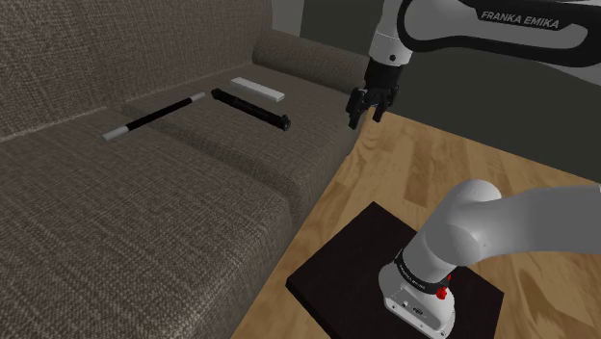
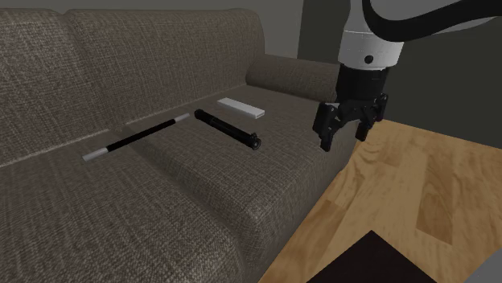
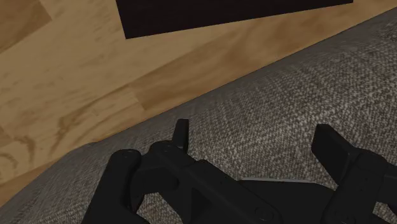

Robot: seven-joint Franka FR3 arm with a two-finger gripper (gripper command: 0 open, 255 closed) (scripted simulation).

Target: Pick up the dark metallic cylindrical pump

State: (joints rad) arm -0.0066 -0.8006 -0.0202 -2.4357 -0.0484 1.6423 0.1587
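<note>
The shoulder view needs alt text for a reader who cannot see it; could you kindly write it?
A white robot arm holds its black jaws open, empty, above the front edge of a grey-brown woven fabric sofa. On the seat lie a dark slim cylindrical pump, a black rod with white tips and a flat white bar, all untouched.

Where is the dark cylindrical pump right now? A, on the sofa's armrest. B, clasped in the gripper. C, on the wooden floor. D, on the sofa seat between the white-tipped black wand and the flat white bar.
D: the pump lies on the sofa seat, wand on one side and white bar on the other, with the open gripper apart from it.
</note>
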